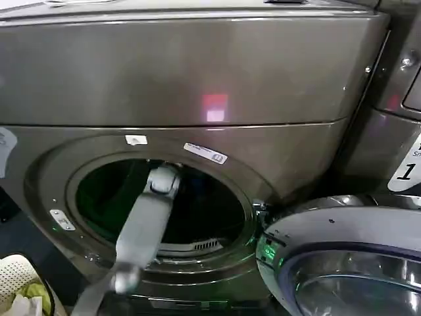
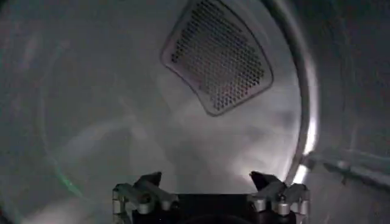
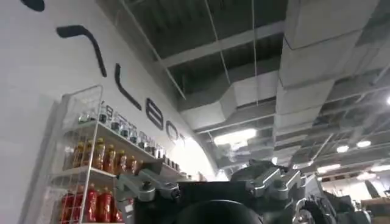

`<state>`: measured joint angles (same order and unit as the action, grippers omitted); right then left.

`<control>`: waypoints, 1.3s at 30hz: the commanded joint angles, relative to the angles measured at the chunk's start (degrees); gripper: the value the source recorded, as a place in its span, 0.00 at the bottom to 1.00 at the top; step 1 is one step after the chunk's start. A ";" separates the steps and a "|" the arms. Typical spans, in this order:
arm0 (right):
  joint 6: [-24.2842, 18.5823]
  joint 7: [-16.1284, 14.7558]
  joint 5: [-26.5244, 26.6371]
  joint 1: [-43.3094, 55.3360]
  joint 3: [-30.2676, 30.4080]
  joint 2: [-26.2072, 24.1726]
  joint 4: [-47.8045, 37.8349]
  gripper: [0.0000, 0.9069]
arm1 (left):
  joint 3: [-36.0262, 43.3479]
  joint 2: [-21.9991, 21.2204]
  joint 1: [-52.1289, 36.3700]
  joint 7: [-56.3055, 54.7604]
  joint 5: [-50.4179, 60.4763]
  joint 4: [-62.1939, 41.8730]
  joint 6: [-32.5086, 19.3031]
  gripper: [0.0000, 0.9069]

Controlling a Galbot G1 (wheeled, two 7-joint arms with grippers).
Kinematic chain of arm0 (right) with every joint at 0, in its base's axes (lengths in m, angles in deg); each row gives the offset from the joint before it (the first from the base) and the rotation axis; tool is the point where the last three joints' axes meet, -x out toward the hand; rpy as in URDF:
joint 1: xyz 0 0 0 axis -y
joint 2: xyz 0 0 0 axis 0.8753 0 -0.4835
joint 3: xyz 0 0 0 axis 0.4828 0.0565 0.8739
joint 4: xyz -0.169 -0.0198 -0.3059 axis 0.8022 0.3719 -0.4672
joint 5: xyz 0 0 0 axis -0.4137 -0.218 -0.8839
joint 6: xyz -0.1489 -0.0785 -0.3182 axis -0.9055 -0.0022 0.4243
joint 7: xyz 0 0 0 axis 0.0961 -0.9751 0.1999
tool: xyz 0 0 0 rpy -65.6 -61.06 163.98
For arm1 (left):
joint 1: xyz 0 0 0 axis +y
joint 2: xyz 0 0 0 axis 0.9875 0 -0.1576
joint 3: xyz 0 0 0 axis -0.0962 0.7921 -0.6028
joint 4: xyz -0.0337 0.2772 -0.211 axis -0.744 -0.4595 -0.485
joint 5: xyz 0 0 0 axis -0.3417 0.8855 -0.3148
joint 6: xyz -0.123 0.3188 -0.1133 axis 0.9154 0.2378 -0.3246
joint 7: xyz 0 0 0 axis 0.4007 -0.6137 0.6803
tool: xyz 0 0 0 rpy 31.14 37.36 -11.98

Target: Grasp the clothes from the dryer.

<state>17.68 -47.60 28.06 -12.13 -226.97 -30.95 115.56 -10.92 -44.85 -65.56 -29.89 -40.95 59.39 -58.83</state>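
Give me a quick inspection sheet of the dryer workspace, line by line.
Surface: dryer front panel, bronze-grey, door swung open at the right.
Job's things: drum interior with perforated vent; no clothes seen in it.
Clutter: white basket at lower left holding light cloth.
Grippers: left gripper open, reached inside the drum; right gripper raised, aimed at the ceiling.
Cables: nothing seen.
Surroundings: second machine at right; shelf of bottles beside a white wall.

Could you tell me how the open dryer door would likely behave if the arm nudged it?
The door hangs from a hinge beside the port, so it would probably swing, not slide. Its thick rim and metal-looking bowl suggest it is stiff and fairly heavy. Left gripper works inside the drum.
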 commanded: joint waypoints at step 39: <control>-0.39 -0.16 -1.00 0.04 -0.06 0.56 -0.33 1.00 | 20.31 -2.07 -11.49 28.25 38.59 -20.11 1.60 1.00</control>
<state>17.32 -47.72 27.01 -11.98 -226.95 -30.37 115.13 9.33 -46.97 -77.22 -2.01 -2.40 40.14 -57.31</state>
